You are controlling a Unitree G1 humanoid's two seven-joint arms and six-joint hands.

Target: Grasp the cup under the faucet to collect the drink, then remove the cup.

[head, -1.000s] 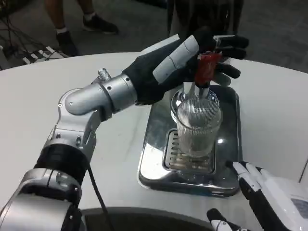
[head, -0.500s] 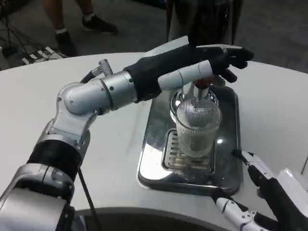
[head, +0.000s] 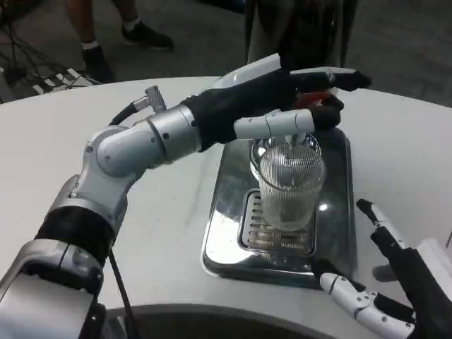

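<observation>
Ribbed clear glass cup [head: 291, 185] under the faucet [head: 296, 138] looks rigid, slippery, breakable; grasp mid-wall. Left hand [head: 275, 99] presses the red lever [head: 316, 97]; right hand [head: 395, 289] fingers spread.

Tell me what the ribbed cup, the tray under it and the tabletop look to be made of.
Ribbed cup: clear glass or hard plastic, glossy; the drip grate shows through its fluted wall.
Tray: polished metal, probably stainless steel; it mirrors its surroundings and carries bright glints.
Drip grate: slotted metal, same shine.
Tabletop: white, smooth, faintly satin; laminate or painted board, hard to say which.
</observation>
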